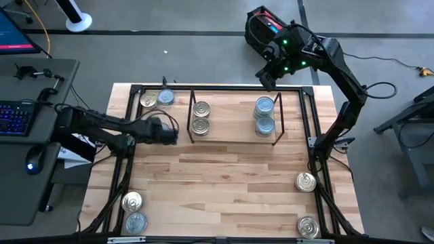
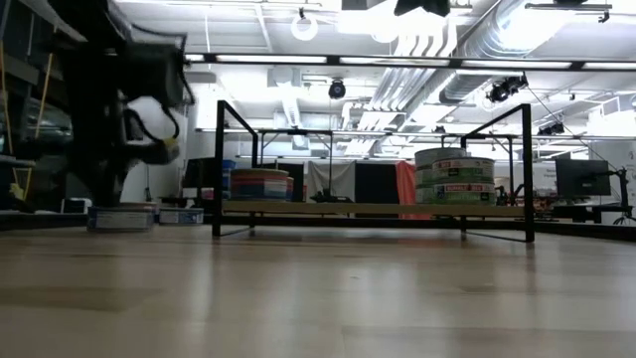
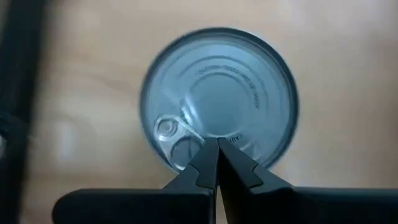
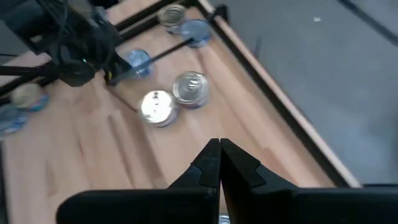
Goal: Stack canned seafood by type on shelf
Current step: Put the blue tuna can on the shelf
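step: reaching to pick | left hand (image 3: 217, 163) clenched, empty, above round silver-blue-lidded tin (image 3: 219, 102) left of light-wood shelf (image 1: 234, 135) | next: open, descend, grip | right hand (image 4: 220, 163) clenched behind shelf

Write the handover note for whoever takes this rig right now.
Left gripper: shut, empty, right over a silver-blue tin lying on the table just left of the shelf.
Right gripper: shut, empty, raised by the table's far edge behind the shelf.
Done: gold tins on the shelf's left part, silver-blue tins on its right.
Left: the tin under the left gripper; a far-left pair, gold and silver-blue; a near-left pair, gold and silver-blue; two gold on the right.
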Action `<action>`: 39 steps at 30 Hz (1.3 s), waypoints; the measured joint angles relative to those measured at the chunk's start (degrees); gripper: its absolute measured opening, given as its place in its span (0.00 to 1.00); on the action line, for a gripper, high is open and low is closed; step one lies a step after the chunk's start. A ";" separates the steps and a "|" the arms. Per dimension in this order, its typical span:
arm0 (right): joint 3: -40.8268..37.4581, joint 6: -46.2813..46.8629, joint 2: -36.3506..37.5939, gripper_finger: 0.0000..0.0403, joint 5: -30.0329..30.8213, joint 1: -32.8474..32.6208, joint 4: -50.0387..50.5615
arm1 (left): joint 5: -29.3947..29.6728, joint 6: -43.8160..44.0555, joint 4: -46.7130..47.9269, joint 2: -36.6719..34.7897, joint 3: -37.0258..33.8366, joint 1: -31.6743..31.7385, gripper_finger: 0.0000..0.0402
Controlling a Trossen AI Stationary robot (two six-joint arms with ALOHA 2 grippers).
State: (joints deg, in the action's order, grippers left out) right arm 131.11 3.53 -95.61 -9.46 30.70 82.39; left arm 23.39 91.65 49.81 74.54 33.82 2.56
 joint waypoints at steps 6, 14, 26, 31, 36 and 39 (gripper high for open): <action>0.00 2.15 0.00 0.00 -4.08 -3.53 0.67 | -10.83 -4.31 -1.59 -0.02 1.84 -13.47 0.00; 0.00 13.18 -0.98 0.00 0.04 -17.74 -0.20 | -10.82 -2.81 -11.48 0.09 1.62 -31.13 0.00; 0.02 35.89 -13.43 0.00 5.82 -45.12 3.02 | -6.83 -25.17 -35.68 8.28 1.71 -37.63 0.00; 0.00 47.28 -18.94 0.00 5.90 -52.36 5.93 | -6.46 -30.22 -48.89 15.41 1.82 -36.78 0.00; 0.00 56.80 -21.20 0.00 6.49 -57.14 6.08 | -6.58 -33.99 -62.91 22.48 3.01 -35.30 0.00; 0.00 61.38 -21.31 0.00 6.63 -58.92 6.08 | -6.36 -37.32 -64.12 27.16 7.53 -34.48 0.00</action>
State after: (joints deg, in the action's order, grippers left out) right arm 131.11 64.91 -116.92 -2.83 -28.22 88.47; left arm 17.03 54.33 -14.31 101.70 41.35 -31.92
